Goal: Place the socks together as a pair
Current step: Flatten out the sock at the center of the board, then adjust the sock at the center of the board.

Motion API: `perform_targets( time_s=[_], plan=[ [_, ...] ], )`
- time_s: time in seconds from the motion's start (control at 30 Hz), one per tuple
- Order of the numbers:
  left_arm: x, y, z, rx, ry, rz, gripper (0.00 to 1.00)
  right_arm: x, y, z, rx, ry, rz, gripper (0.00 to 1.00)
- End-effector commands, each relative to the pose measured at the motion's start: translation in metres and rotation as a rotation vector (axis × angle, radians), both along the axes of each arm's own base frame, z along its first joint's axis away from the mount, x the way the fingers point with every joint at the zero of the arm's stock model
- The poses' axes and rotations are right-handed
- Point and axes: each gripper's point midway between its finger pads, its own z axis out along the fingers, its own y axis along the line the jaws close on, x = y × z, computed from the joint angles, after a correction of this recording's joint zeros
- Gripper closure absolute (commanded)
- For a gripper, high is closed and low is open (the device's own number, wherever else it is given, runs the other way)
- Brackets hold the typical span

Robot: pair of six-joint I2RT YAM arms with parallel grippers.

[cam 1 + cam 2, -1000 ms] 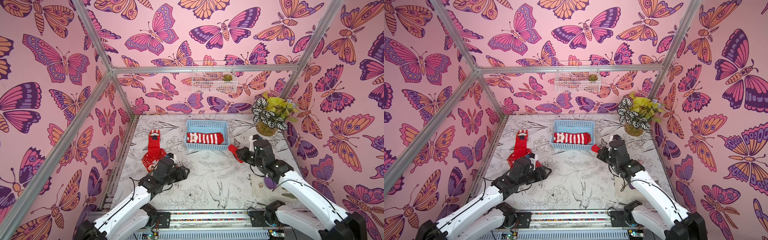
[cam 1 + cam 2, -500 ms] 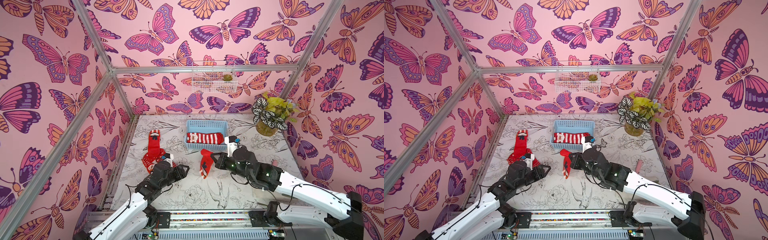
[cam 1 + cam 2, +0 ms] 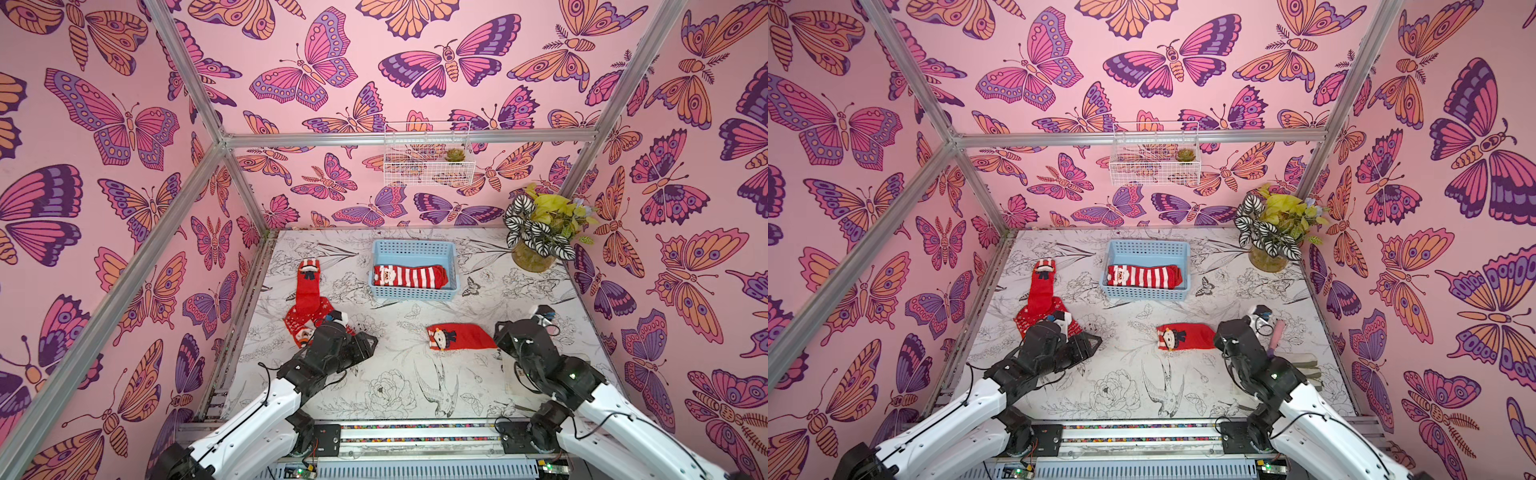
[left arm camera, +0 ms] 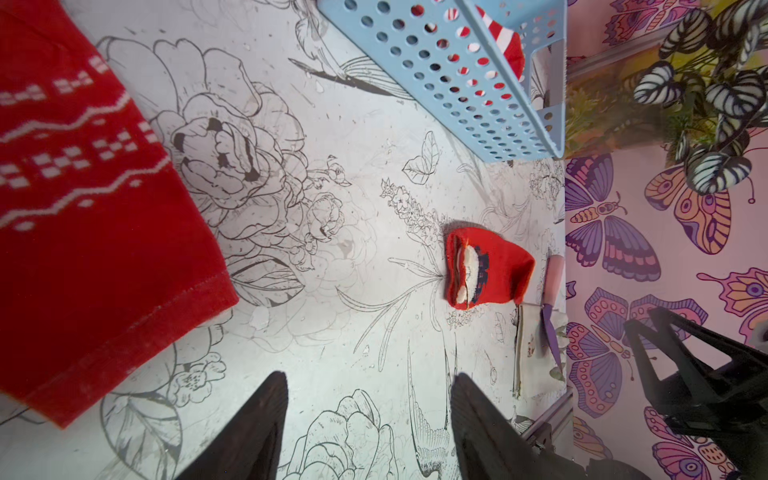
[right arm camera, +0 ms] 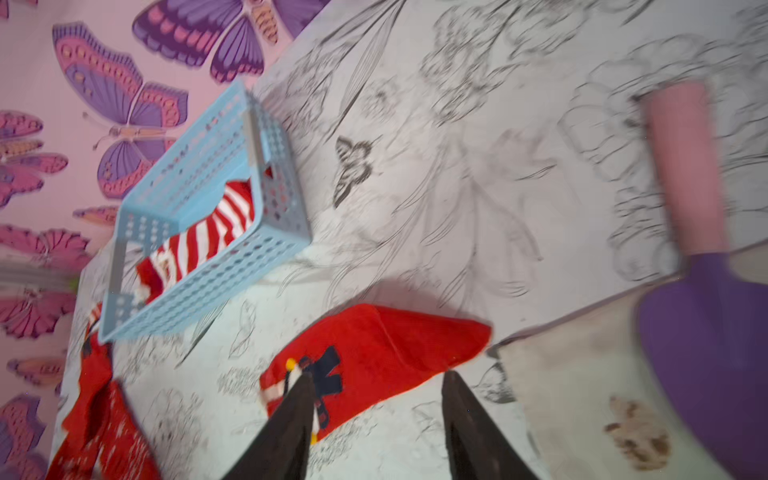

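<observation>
Right gripper, jaws parted and holding nothing, hovers low over the table, with a character-faced red sock lying flat just ahead of its tips. Left gripper, jaws likewise spread and empty, has a snowflake-patterned red sock off to one side. Well beyond both sets of jaws, a red-white striped sock lies inside a blue basket.

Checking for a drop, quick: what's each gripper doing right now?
Left gripper: open, holding nothing.
Right gripper: open, holding nothing; the red sock lies free of it.
</observation>
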Motion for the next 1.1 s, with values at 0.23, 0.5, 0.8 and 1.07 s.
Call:
perform_targets(
  time_s=[0.23,0.5,0.8,1.07],
  plan=[
    [-0.002,-0.068,0.007,0.038,-0.004,-0.211,0.40,0.013,0.009,-0.005,-0.083,0.089,0.164,0.46],
    [0.001,-0.137,-0.012,0.092,0.024,-0.364,0.52,0.035,0.050,-0.053,-0.071,0.298,0.330,0.75],
    [0.024,-0.174,-0.035,0.121,0.054,-0.376,0.56,0.045,0.042,-0.088,-0.087,0.385,0.292,0.84],
    [0.041,-0.192,-0.052,0.139,0.064,-0.372,0.68,0.061,0.023,-0.104,-0.003,0.402,0.234,0.84]
  ],
)
